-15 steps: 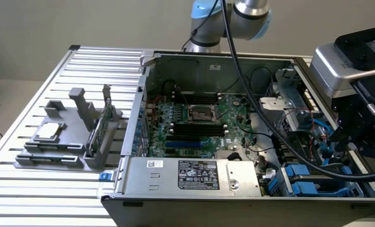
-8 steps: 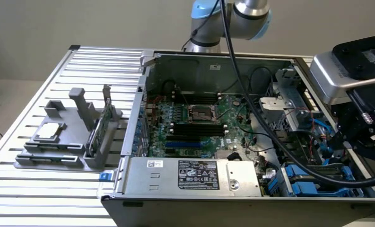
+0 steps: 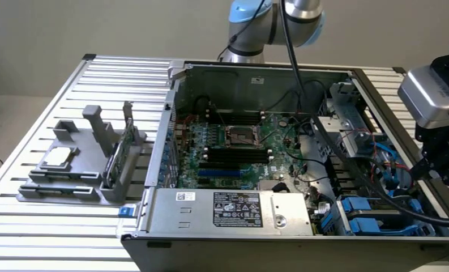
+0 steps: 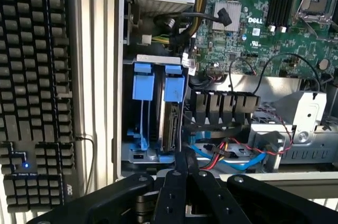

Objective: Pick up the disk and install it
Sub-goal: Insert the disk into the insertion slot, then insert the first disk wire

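Your gripper (image 4: 185, 159) hovers with fingers pressed together on nothing, just beside the disk (image 4: 171, 123), which stands edge-on in its blue rails inside the drive bay (image 4: 132, 155) at the computer case's (image 3: 209, 252) near corner, a closed tip seemingly suited to pressing, not grasping.

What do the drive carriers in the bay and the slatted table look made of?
Drive carriers: likely moulded plastic, matte, uniformly bright blue with rounded tabs. Slatted table: probably aluminium profile, pale silver, dull sheen, straight parallel grooves.
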You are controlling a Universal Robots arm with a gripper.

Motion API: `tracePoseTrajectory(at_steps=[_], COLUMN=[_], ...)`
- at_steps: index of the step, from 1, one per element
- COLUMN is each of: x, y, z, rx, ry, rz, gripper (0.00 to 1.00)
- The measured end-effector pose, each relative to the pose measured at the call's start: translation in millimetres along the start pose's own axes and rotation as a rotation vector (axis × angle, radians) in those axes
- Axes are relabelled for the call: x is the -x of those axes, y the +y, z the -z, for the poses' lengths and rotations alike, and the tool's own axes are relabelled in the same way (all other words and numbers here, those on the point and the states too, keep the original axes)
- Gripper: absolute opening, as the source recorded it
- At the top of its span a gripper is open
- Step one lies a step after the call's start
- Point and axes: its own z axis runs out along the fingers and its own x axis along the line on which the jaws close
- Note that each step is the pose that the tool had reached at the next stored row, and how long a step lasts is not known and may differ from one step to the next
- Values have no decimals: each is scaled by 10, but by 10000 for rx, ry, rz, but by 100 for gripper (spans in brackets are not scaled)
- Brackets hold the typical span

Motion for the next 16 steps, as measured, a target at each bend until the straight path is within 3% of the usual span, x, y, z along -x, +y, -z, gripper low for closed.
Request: tracePoseTrajectory(at_steps=[3,7,8,9,16], x=[-6,-9,-9,-9,-10], y=[-69,-105,-106,-105,-106], z=[-20,-29,-31,-32,-32], rx=[180,558,620,644,646], ry=[-61,-160,-173,-176,-180], rz=[-37,-110,-121,-116,-114], gripper=[11,11,11,11,11])
